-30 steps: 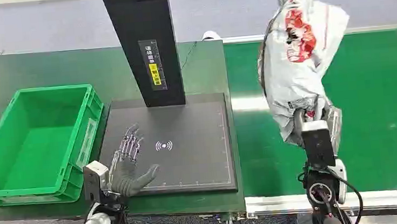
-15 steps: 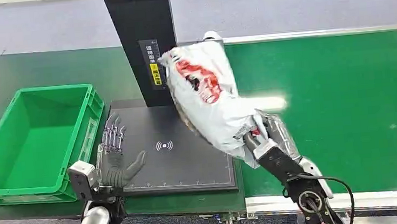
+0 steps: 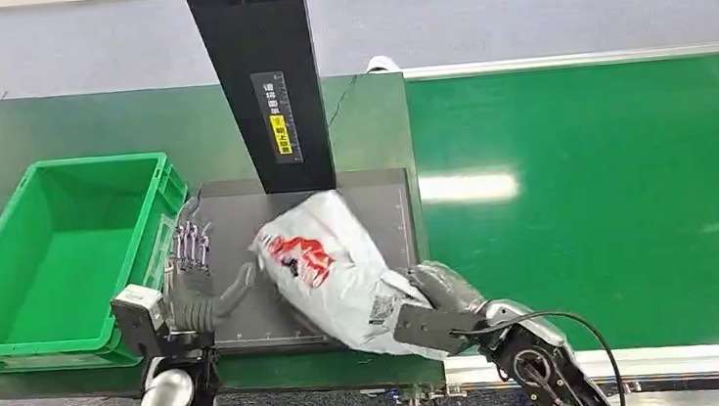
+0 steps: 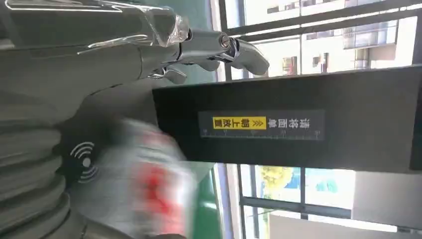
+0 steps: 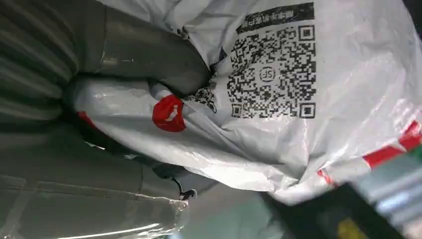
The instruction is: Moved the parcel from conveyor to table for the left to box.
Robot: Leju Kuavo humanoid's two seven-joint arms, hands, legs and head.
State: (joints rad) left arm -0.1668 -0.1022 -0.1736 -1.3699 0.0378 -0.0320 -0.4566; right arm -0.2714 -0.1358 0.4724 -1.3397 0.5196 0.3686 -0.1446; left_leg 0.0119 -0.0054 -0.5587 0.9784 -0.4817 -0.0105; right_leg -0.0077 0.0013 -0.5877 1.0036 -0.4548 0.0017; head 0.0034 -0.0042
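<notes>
The parcel (image 3: pixel 327 270), a grey-white plastic mailer bag with red print, is being lowered over the black scanner pad (image 3: pixel 375 202) of the table. My right hand (image 3: pixel 442 289) grips its near right end; the right wrist view shows the thumb (image 5: pixel 154 55) pressed into the bag (image 5: pixel 278 99) beside a QR label. My left hand (image 3: pixel 204 290) stands on the pad's left edge, fingers spread upward and thumb pointing toward the parcel, holding nothing. In the left wrist view the parcel (image 4: pixel 149 189) is a blur near the hand (image 4: pixel 149 45).
A green crate (image 3: pixel 56 259) sits left of the pad, close to my left hand. A black scanner post (image 3: pixel 267 83) rises from the pad's far edge. The green conveyor belt (image 3: pixel 610 191) runs on the right.
My right arm has swung the parcel left and down from above the conveyor to over the scanner pad. My left hand has drawn back slightly toward the pad's left edge.
</notes>
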